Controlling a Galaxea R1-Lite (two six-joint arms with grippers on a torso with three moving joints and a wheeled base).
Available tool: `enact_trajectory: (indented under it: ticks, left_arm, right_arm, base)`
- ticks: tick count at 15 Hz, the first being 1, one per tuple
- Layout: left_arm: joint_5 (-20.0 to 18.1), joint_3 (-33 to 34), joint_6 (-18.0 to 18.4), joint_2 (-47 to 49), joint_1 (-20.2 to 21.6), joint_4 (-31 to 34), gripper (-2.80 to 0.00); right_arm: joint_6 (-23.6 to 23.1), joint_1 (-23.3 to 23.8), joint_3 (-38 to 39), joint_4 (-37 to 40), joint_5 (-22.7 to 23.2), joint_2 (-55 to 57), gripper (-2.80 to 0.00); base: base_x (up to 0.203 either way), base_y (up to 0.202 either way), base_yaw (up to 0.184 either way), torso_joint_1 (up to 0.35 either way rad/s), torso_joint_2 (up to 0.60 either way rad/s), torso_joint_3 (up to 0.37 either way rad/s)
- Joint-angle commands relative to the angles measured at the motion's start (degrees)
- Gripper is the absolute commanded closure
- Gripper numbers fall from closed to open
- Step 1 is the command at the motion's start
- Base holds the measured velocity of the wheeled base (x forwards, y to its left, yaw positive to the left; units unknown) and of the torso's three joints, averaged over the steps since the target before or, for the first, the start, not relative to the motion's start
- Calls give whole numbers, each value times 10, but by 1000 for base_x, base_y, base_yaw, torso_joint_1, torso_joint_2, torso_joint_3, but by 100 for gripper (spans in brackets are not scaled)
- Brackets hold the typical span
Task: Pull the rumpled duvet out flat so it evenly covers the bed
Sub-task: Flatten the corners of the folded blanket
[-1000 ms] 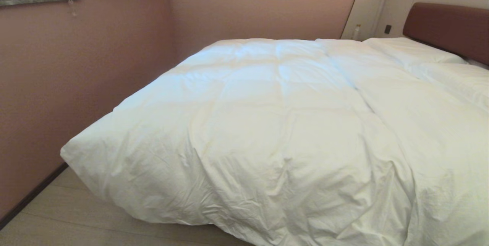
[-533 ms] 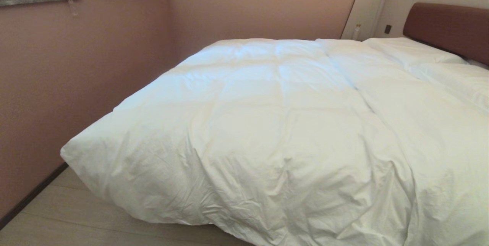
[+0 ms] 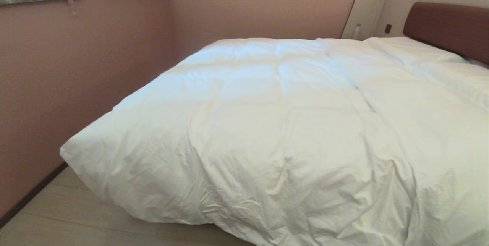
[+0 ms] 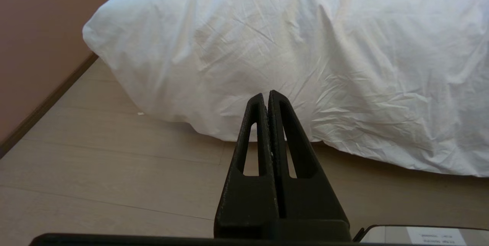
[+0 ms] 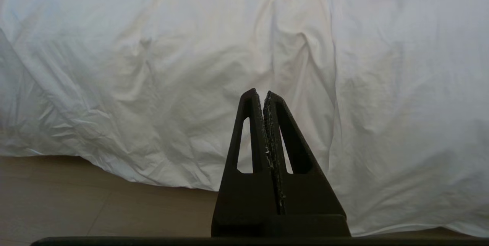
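Bed [image 3: 447, 28], long axis running from near foot toward brown headboard far right. Duvet [image 3: 290, 123] covers it: white, puffy, square-quilted, creased, near edge draping almost to pale plank floor [image 3: 57, 215]. Only the wrist views show the grippers: left gripper [image 4: 268, 95] and right gripper [image 5: 261, 94], black fingers pressed together, holding nothing, short of the drape.

both arms parked low, left tool [image 4: 268, 95] and right tool [image 5: 261, 94] pressed closed, gripping nothing.
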State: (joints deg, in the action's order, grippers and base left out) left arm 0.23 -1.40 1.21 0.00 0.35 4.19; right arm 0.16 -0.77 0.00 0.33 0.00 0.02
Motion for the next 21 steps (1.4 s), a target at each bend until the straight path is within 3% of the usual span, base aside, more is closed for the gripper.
enact_trajectory:
  ticks: [1, 7, 21]
  left_arm:
    - [0, 0, 0, 0, 1, 0, 0]
    - [-1, 0, 1, 0, 1, 0, 0]
    - [0, 1, 0, 0, 1, 0, 0]
  right_arm:
    - [0, 0, 0, 0, 0, 0, 0]
    - [0, 0, 0, 0, 0, 0, 0]
    - [0, 0, 0, 0, 0, 0, 0]
  base:
    - [0, 0, 0, -115, 304, 175]
    - [0, 0, 0, -132, 357, 224]
    - [0, 0, 0, -5, 15, 10]
